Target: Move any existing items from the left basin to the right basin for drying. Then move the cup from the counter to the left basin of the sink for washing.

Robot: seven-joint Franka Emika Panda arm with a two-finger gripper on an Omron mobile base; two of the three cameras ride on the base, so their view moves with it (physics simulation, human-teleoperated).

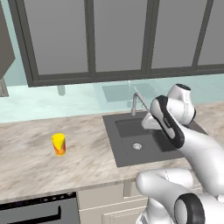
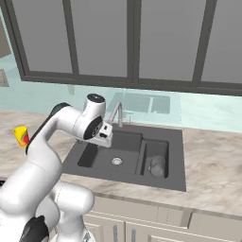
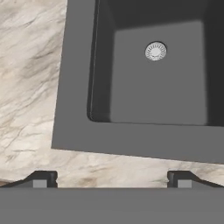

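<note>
The yellow cup (image 1: 58, 144) (image 2: 21, 135) stands upright on the beige counter (image 1: 30, 168), well left of the dark grey sink (image 1: 112, 138). The small dark grey cylinder (image 2: 157, 166) stands in the narrow right basin (image 2: 159, 147). The wider left basin (image 2: 97, 158) (image 3: 166, 92) holds nothing but its silver drain (image 2: 116, 161) (image 3: 155, 51). My gripper (image 2: 105, 138) (image 3: 112, 180) hangs open above the sink's left side. Its fingertips (image 3: 43, 179) are wide apart with nothing between them, over the counter strip beside the sink's rim (image 3: 72, 113).
A slim curved silver faucet (image 1: 136, 101) (image 2: 116, 113) rises behind the sink, close to my hand. Dark-framed wall cabinets and a pale glass backsplash (image 1: 65, 103) run along the back. A black appliance front (image 1: 39, 210) sits under the counter at lower left.
</note>
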